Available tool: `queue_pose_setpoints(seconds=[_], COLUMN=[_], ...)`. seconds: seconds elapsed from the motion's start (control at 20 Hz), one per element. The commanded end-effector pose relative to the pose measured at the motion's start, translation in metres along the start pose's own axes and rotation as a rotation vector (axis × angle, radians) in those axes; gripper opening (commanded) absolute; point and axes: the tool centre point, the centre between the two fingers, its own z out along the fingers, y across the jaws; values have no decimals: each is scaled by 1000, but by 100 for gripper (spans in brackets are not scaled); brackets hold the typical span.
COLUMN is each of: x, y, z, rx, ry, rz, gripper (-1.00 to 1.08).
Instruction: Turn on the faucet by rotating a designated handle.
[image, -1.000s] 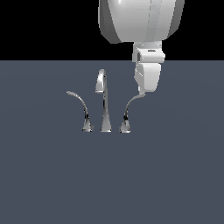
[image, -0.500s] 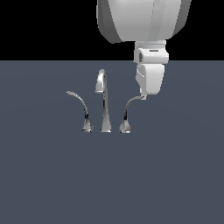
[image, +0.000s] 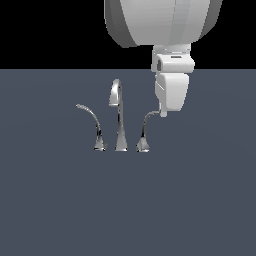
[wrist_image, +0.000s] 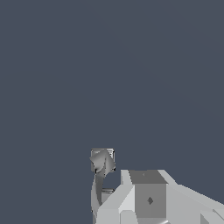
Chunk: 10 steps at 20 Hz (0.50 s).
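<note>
On the dark grey surface (image: 60, 200), middle of the exterior view:

Item 1, faucet (image: 118, 115). Chrome set of three upright pieces: tall spout with hooked top in the centre, one curved lever either side.

Item 2, handle (image: 146, 131). Lever on the exterior view's right of the spout, flared base planted on the surface, thin tip arching up and away from the spout. The wrist view shows it close to the camera (wrist_image: 101, 175).

Item 3, end effector (image: 163, 113). Pale housing hanging from the arm, lower edge at or touching the handle's tip, likely placed there to push the lever round sideways. Whether its fingers are apart or together cannot be told.

Item 4, other lever (image: 93, 125). Arches the opposite way, untouched.
</note>
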Motion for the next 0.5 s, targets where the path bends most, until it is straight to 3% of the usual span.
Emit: queue_pose_setpoints(seconds=[0.0,0.45], x=[-13,-51], y=[5,23], z=[0,0], rx=[-3,-7], ry=[-1,-2], rz=[-8,-14], gripper=[-100,-100])
